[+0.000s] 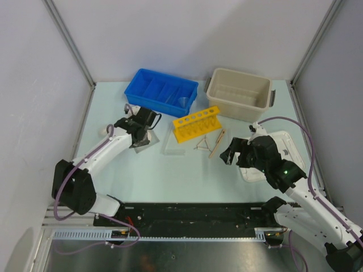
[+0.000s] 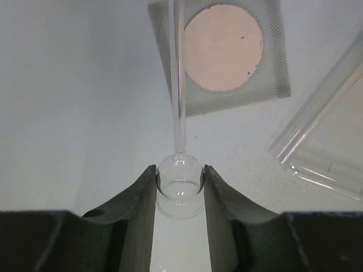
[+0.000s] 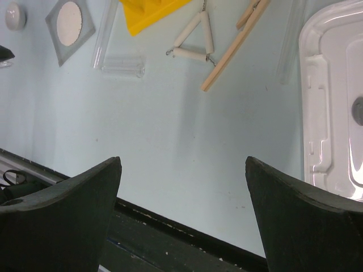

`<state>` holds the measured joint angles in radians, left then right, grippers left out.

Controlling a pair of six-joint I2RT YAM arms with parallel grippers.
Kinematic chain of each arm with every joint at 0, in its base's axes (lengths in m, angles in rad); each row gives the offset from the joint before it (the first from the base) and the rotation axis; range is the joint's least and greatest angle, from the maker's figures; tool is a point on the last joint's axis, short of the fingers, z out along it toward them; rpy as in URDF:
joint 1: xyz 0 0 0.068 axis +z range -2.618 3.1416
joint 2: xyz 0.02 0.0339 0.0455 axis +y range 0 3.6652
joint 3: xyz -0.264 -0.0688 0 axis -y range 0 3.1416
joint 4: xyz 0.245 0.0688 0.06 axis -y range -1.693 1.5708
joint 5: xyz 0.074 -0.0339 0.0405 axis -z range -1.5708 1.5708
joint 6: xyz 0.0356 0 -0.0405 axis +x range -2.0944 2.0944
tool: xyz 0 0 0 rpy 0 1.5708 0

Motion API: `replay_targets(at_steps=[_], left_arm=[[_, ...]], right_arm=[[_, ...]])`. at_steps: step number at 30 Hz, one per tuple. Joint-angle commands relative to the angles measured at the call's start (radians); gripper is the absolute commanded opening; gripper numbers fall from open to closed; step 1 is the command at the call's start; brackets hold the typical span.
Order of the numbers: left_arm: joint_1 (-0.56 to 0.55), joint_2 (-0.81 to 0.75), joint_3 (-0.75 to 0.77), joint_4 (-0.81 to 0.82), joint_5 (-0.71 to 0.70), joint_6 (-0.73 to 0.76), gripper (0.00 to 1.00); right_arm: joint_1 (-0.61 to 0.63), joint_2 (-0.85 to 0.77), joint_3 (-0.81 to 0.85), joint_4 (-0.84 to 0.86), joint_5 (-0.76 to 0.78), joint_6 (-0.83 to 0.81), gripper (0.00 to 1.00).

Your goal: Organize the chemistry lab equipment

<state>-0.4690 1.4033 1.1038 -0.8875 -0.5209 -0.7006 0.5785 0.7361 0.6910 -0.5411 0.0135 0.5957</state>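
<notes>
My left gripper [image 2: 180, 171] is shut on the round bulb of a clear glass tube with a long thin stem [image 2: 178, 85]. It holds it low over the table, next to the square gauze with a white centre [image 2: 224, 51]. In the top view this gripper [image 1: 142, 137] is left of the yellow holed rack [image 1: 197, 123]. The wire triangle [image 1: 202, 145] and the wooden clamp stick [image 1: 218, 143] lie in front of the rack. A clear funnel [image 1: 182, 102] sits in the blue bin. My right gripper [image 1: 231, 154] is open and empty above bare table [image 3: 182, 161].
The blue divided bin [image 1: 148, 85] and the beige tub [image 1: 238, 105] stand at the back. The white lid [image 1: 286, 148] lies under my right arm. Clear test tubes [image 3: 104, 34] lie near the gauze [image 3: 69, 21]. The black rail [image 1: 187, 212] runs along the near edge.
</notes>
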Motion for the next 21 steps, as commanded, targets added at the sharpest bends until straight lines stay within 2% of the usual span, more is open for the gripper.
replay_targets(at_steps=[1, 13, 18, 21], left_arm=[[-0.006, 0.034, 0.055, 0.106, 0.007, 0.176, 0.38], [0.012, 0.207, 0.196, 0.262, 0.081, 0.426, 0.38], [0.082, 0.287, 0.309, 0.327, 0.223, 0.514, 0.37], [0.107, 0.328, 0.373, 0.368, 0.263, 0.579, 0.37]], right_arm=[[0.003, -0.020, -0.001, 0.014, 0.009, 0.004, 0.96], [-0.002, -0.020, -0.001, 0.018, 0.014, -0.009, 0.96], [-0.005, -0.015, -0.001, 0.022, 0.013, -0.016, 0.96], [-0.010, -0.013, -0.001, 0.026, 0.015, -0.021, 0.96]])
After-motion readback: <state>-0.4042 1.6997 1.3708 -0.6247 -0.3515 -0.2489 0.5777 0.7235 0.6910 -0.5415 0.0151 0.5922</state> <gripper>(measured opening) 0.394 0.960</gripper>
